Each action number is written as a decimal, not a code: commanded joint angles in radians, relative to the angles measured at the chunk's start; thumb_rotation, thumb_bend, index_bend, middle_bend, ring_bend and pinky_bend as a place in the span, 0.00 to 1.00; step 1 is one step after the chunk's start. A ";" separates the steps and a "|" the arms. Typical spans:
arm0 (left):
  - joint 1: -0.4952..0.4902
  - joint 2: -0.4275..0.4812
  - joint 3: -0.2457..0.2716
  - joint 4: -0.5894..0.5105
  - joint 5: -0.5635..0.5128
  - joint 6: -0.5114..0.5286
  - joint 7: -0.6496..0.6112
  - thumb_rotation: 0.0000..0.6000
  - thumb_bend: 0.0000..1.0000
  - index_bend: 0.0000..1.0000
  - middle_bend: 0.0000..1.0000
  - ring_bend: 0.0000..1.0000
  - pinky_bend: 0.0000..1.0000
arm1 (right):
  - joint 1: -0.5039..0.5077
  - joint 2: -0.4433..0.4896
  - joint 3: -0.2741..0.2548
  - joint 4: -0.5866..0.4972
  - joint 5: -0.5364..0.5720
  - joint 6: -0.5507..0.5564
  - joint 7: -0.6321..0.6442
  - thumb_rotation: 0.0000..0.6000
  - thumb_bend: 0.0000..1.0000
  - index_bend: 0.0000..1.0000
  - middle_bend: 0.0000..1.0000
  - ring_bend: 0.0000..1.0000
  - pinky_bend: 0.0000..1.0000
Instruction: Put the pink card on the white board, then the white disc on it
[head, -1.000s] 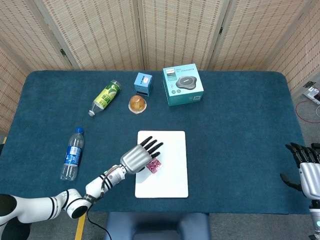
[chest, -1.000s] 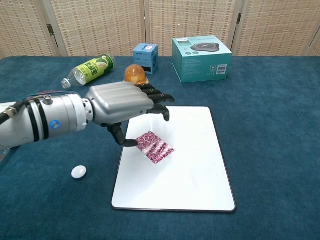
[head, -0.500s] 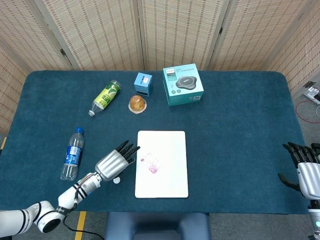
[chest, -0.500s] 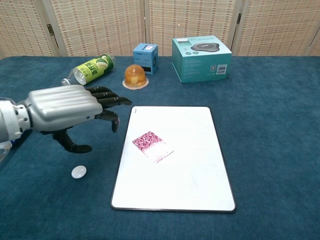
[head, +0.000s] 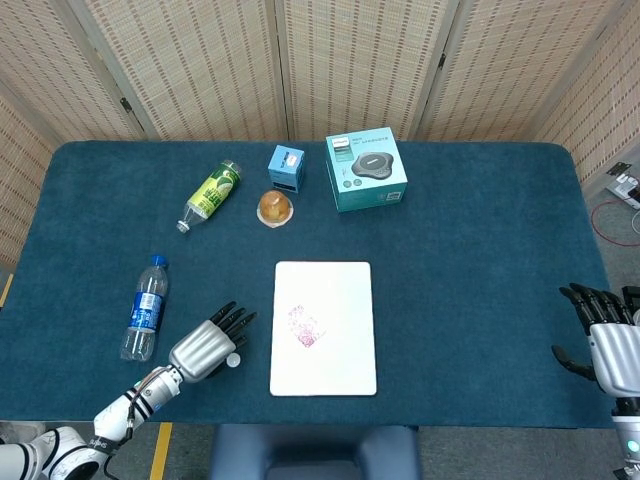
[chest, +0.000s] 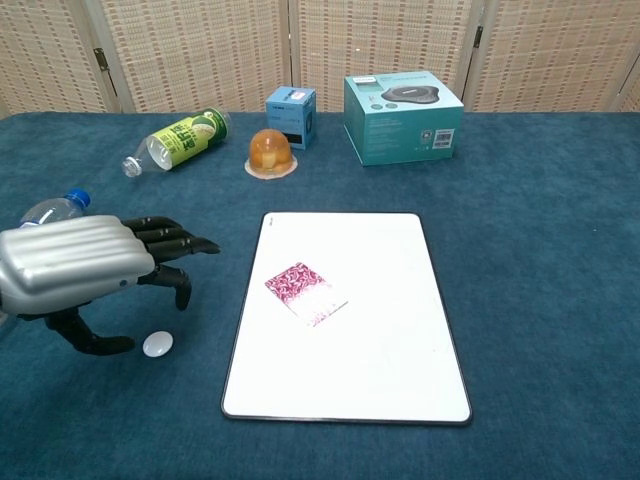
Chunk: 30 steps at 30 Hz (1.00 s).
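The pink patterned card (chest: 305, 293) (head: 303, 327) lies flat on the left half of the white board (chest: 370, 370) (head: 340, 290). A small white disc (chest: 157, 345) (head: 232, 360) sits on the blue cloth just left of the board. My left hand (chest: 85, 275) (head: 205, 347) hovers over that spot, fingers apart and holding nothing, its thumb reaching down beside the disc. My right hand (head: 605, 340) stays at the table's right edge, fingers spread and empty, seen only in the head view.
At the back stand a green bottle (chest: 180, 137) lying down, an orange jelly cup (chest: 271, 152), a small blue box (chest: 291, 115) and a teal box (chest: 405, 115). A water bottle (head: 146, 307) lies at the left.
My left hand let go of the pink card on the board and drew back left and toward the front edge, ending over the white disc. The right hand barely moved.
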<state>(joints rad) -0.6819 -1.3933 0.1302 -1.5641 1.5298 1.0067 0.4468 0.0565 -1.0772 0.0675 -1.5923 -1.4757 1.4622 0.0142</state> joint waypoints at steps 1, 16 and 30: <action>0.007 -0.010 -0.001 0.010 -0.001 -0.006 -0.004 1.00 0.34 0.38 0.00 0.00 0.00 | 0.000 0.001 0.000 0.000 0.001 0.001 0.000 1.00 0.25 0.14 0.16 0.13 0.11; 0.023 -0.056 -0.021 0.058 0.015 -0.019 -0.037 1.00 0.34 0.43 0.00 0.00 0.00 | -0.002 0.003 0.000 -0.005 0.007 0.001 -0.004 1.00 0.25 0.14 0.16 0.12 0.11; 0.037 -0.072 -0.028 0.082 0.024 -0.024 -0.053 1.00 0.34 0.45 0.00 0.00 0.00 | -0.003 0.003 0.000 -0.007 0.011 0.002 -0.006 1.00 0.25 0.14 0.16 0.12 0.11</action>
<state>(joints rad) -0.6456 -1.4647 0.1030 -1.4824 1.5533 0.9821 0.3942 0.0533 -1.0744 0.0674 -1.5988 -1.4647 1.4644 0.0086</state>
